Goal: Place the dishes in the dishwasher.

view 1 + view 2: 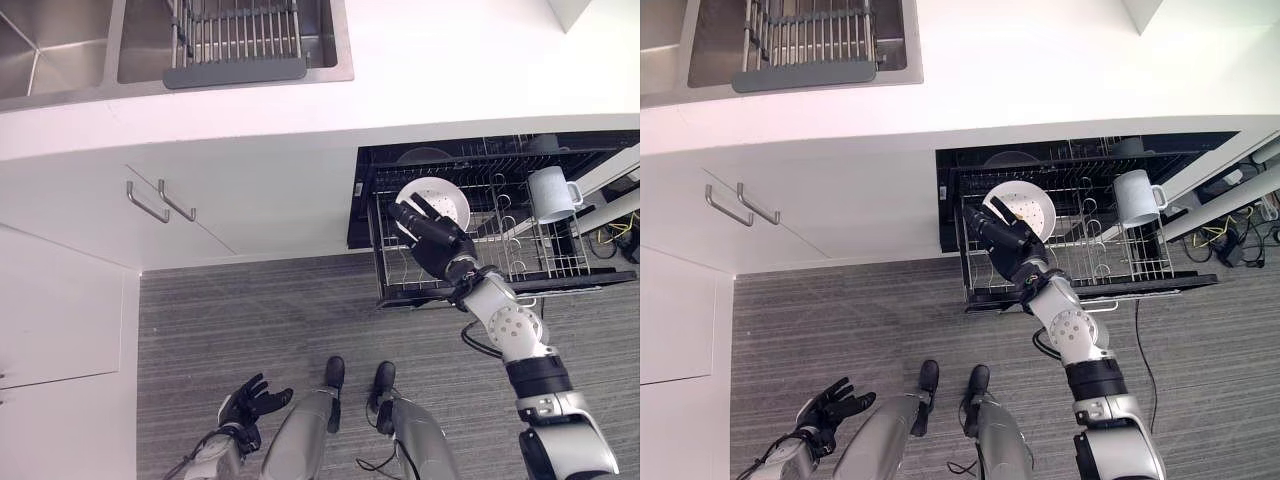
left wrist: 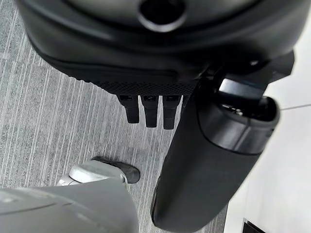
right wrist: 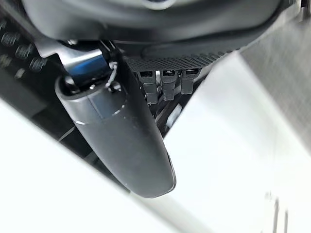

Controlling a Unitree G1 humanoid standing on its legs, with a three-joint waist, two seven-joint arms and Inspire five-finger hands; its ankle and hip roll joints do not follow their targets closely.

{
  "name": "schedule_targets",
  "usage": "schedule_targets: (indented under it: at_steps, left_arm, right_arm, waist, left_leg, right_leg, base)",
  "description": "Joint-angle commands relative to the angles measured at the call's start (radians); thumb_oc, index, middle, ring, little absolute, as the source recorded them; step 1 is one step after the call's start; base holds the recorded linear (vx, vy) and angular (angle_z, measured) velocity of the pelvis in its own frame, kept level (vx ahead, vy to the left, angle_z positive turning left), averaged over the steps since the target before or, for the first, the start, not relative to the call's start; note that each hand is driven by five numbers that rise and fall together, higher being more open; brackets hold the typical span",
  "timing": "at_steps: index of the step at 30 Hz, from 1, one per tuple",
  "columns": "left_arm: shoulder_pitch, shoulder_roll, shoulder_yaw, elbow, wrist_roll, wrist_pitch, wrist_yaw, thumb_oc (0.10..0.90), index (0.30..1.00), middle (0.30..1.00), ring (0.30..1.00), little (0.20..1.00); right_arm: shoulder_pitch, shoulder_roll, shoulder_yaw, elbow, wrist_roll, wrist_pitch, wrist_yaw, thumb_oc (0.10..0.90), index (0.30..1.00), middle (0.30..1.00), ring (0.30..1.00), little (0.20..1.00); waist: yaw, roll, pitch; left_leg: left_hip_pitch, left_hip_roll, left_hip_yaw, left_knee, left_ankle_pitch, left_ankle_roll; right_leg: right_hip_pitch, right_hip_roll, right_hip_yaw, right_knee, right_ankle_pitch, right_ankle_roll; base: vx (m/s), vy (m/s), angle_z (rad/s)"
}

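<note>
A white worktop (image 1: 420, 70) carries a steel sink (image 1: 60, 50) with a dark dish drainer (image 1: 237, 45) at its far left edge. Below it, the pulled-out dishwasher rack (image 1: 540, 270) holds a pale mug (image 1: 550, 195) upside down near its right end. The white round plate (image 1: 445, 200) stands tilted at the rack's left end, with the right hand (image 1: 432, 240) open at its edge. The left hand (image 1: 250, 403) hangs over the grey floor (image 1: 250, 310), fingers spread loosely.

White tabletop (image 1: 450, 60) with steel sink (image 1: 60, 45) set at its far left edge, dark drying rack (image 1: 238, 45) inside. White cabinet doors below, two metal handles (image 1: 160, 200). Grey striped floor (image 1: 250, 320); cables (image 1: 1230, 235) at right.
</note>
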Motion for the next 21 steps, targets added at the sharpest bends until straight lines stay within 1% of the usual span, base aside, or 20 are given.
schedule_targets:
  at_steps: [1, 2, 3, 4, 5, 6, 10, 11, 13, 16, 17, 18, 20, 21]
  left_arm:
    - [0.141, 0.003, -0.004, -0.022, 0.047, -0.047, 0.03, 0.8, 0.9, 0.9, 0.9, 0.9]
    - [0.161, -0.005, 0.011, -0.025, 0.057, -0.049, 0.035, 0.8, 0.9, 0.9, 0.9, 0.9]
    - [0.161, -0.005, 0.011, -0.025, 0.057, -0.049, 0.035, 0.8, 0.9, 0.9, 0.9, 0.9]
    - [0.177, -0.012, 0.024, -0.028, 0.064, -0.05, 0.039, 0.8, 0.9, 0.9, 0.9, 0.9]
    - [0.183, -0.014, 0.025, -0.022, 0.063, -0.057, 0.038, 0.8, 0.9, 0.9, 0.9, 0.9]
    - [0.195, -0.02, 0.043, -0.018, 0.077, -0.057, 0.035, 0.8, 0.9, 0.9, 0.9, 0.9]
    - [0.209, -0.024, 0.058, -0.001, 0.081, -0.059, 0.029, 0.8, 0.9, 0.9, 0.9, 0.9]
    - [0.209, -0.026, 0.069, 0.006, 0.081, -0.054, 0.028, 0.8, 0.9, 0.9, 0.9, 0.9]
    - [0.211, -0.026, 0.079, 0.01, 0.082, -0.053, 0.025, 0.8, 0.9, 0.9, 0.9, 0.9]
    - [0.213, -0.028, 0.094, 0.022, 0.094, -0.053, 0.016, 0.8, 0.9, 0.9, 0.9, 0.9]
    - [0.214, -0.029, 0.098, 0.024, 0.094, -0.052, 0.015, 0.8, 0.9, 0.9, 0.9, 0.9]
    - [0.216, -0.03, 0.105, 0.026, 0.095, -0.051, 0.014, 0.8, 0.9, 0.9, 0.9, 0.9]
    - [0.218, -0.032, 0.108, 0.026, 0.106, -0.047, 0.012, 0.8, 0.9, 0.9, 0.9, 0.9]
    - [0.221, -0.03, 0.11, 0.023, 0.127, -0.038, 0.002, 0.8, 0.9, 0.9, 0.9, 0.9]
  right_arm:
    - [0.042, 0.022, -0.053, -0.084, 0.162, -0.111, 0.072, 0.8, 0.9, 0.9, 0.9, 0.9]
    - [0.115, 0.045, -0.065, -0.142, 0.196, -0.113, 0.091, 0.8, 0.9, 0.9, 0.9, 0.9]
    - [0.115, 0.045, -0.065, -0.142, 0.196, -0.113, 0.091, 0.8, 0.9, 0.9, 0.9, 0.9]
    - [0.162, 0.043, -0.079, -0.19, 0.232, -0.112, 0.093, 0.8, 0.9, 0.9, 0.9, 0.9]
    - [0.186, 0.047, -0.084, -0.215, 0.236, -0.118, 0.092, 0.8, 0.9, 0.9, 0.9, 0.9]
    - [0.244, 0.047, -0.107, -0.258, 0.243, -0.116, 0.1, 0.8, 0.9, 0.9, 0.9, 0.9]
    - [0.315, 0.044, -0.154, -0.308, 0.207, -0.136, 0.086, 0.8, 0.9, 0.9, 0.9, 0.9]
    - [0.347, 0.045, -0.183, -0.325, 0.178, -0.147, 0.075, 0.8, 0.9, 0.9, 0.9, 0.9]
    - [0.369, 0.045, -0.21, -0.328, 0.159, -0.168, 0.07, 0.8, 0.9, 0.9, 0.9, 0.9]
    - [0.413, 0.058, -0.261, -0.302, 0.174, -0.215, 0.05, 0.8, 0.9, 0.9, 0.9, 0.9]
    - [0.421, 0.061, -0.27, -0.293, 0.174, -0.217, 0.049, 0.8, 0.9, 0.9, 0.9, 0.9]
    - [0.439, 0.064, -0.287, -0.269, 0.142, -0.256, 0.043, 0.8, 0.9, 0.9, 0.9, 0.9]
    - [0.458, 0.073, -0.3, -0.254, 0.14, -0.283, 0.051, 0.8, 0.9, 0.9, 0.9, 0.9]
    - [0.48, 0.081, -0.312, -0.225, 0.133, -0.298, 0.042, 0.8, 0.9, 0.9, 0.9, 0.9]
  waist:
    - [-0.011, 0.001, -0.147]
    - [-0.02, -0.005, -0.163]
    - [-0.02, -0.005, -0.163]
    - [-0.03, -0.011, -0.175]
    - [-0.035, -0.013, -0.181]
    - [-0.046, -0.018, -0.197]
    - [-0.067, -0.022, -0.216]
    - [-0.08, -0.024, -0.223]
    - [-0.09, -0.025, -0.226]
    - [-0.108, -0.024, -0.23]
    - [-0.112, -0.023, -0.231]
    - [-0.119, -0.022, -0.233]
    - [-0.126, -0.02, -0.234]
    - [-0.133, -0.014, -0.235]
  left_leg:
    - [0.014, 0.143, 0.067, 0.057, -0.146, -0.057]
    - [0.024, 0.144, 0.074, 0.057, -0.148, -0.055]
    - [0.024, 0.144, 0.074, 0.057, -0.148, -0.055]
    - [0.038, 0.146, 0.081, 0.057, -0.15, -0.052]
    - [0.044, 0.146, 0.083, 0.057, -0.152, -0.052]
    - [0.059, 0.147, 0.089, 0.057, -0.157, -0.049]
    - [0.082, 0.147, 0.1, 0.057, -0.164, -0.047]
    - [0.092, 0.147, 0.106, 0.057, -0.167, -0.046]
    - [0.101, 0.147, 0.111, 0.057, -0.171, -0.046]
    - [0.114, 0.149, 0.121, 0.057, -0.176, -0.046]
    - [0.118, 0.149, 0.123, 0.057, -0.177, -0.046]
    - [0.125, 0.15, 0.128, 0.057, -0.18, -0.046]
    - [0.131, 0.149, 0.132, 0.057, -0.182, -0.046]
    - [0.138, 0.15, 0.135, 0.057, -0.183, -0.046]
  right_leg:
    - [-0.013, 0.008, 0.066, 0.064, -0.169, 0.038]
    - [-0.003, 0.008, 0.069, 0.064, -0.17, 0.041]
    - [-0.003, 0.008, 0.069, 0.064, -0.17, 0.041]
    - [0.008, 0.009, 0.075, 0.064, -0.171, 0.041]
    - [0.013, 0.009, 0.077, 0.064, -0.171, 0.042]
    - [0.026, 0.01, 0.08, 0.064, -0.174, 0.043]
    - [0.046, 0.011, 0.086, 0.064, -0.179, 0.044]
    - [0.054, 0.012, 0.089, 0.064, -0.182, 0.045]
    - [0.062, 0.014, 0.093, 0.064, -0.184, 0.045]
    - [0.073, 0.014, 0.097, 0.064, -0.188, 0.045]
    - [0.075, 0.014, 0.097, 0.064, -0.189, 0.046]
    - [0.081, 0.015, 0.099, 0.064, -0.191, 0.047]
    - [0.086, 0.015, 0.102, 0.064, -0.193, 0.047]
    - [0.093, 0.015, 0.1, 0.064, -0.196, 0.046]
  base:
    - [0.11, -0.013, -0.24]
    - [0.09, -0.01, -0.26]
    - [0.08, -0.011, -0.11]
    - [0.05, -0.008, -0.07]
    - [0.1, -0.008, -0.09]
    - [0.08, -0.002, -0.13]
    - [0.06, 0.008, -0.19]
    - [0.04, 0.001, -0.08]
    - [0.03, -0.008, -0.18]
    - [0.02, -0.015, -0.14]
    - [0.03, -0.018, -0.09]
    - [0.03, -0.016, -0.19]
    - [0.04, -0.031, -0.2]
    - [0.04, -0.035, -0.07]
